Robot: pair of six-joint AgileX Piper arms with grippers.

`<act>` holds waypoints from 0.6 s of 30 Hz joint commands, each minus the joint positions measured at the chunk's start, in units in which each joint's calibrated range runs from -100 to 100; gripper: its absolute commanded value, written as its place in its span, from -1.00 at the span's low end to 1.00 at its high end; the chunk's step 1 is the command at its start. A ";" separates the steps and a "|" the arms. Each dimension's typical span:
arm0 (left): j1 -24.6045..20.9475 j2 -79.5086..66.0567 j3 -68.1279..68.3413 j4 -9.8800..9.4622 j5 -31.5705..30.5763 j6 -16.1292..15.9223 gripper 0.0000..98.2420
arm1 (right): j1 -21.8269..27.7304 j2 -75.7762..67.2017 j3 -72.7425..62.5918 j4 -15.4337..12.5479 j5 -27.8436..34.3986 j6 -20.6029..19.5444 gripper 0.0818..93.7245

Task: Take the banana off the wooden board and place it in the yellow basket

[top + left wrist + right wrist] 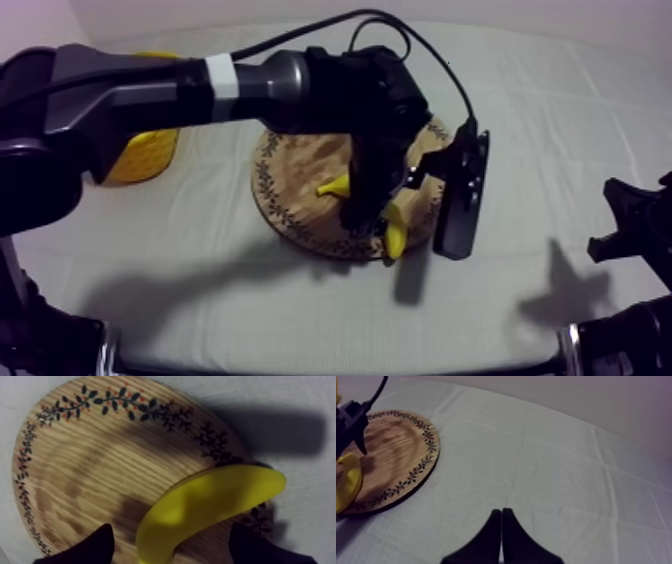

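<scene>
The banana [394,236] lies on the round wooden board [300,170], one end reaching over the board's front right rim. My left gripper [366,214] is down over the banana's middle, open. In the left wrist view its two black fingers [100,543] stand apart on either side of the banana [210,501], with small gaps between them and the fruit. The yellow basket [150,152] stands at the far left, partly hidden behind my left arm. My right gripper [502,513] is shut on nothing, well above the cloth at the right.
From the right wrist view the board [396,451] and the banana [346,483] lie off to one side, with my left arm above them. Bare cloth [560,130] spreads between the board and my right arm [635,225].
</scene>
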 commanded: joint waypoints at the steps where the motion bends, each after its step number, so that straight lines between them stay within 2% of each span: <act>1: -0.04 0.58 -0.02 -0.02 -0.24 -0.02 0.65 | 0.02 0.00 0.01 0.00 0.07 -0.01 -0.99; 5: -0.24 1.65 -0.75 0.05 -0.13 0.20 0.47 | 0.02 0.00 0.01 0.00 0.07 -0.01 -0.99; 18: -0.11 2.83 -1.26 -0.50 1.96 1.14 -0.30 | 0.02 0.00 0.01 0.00 0.07 -0.01 -0.99</act>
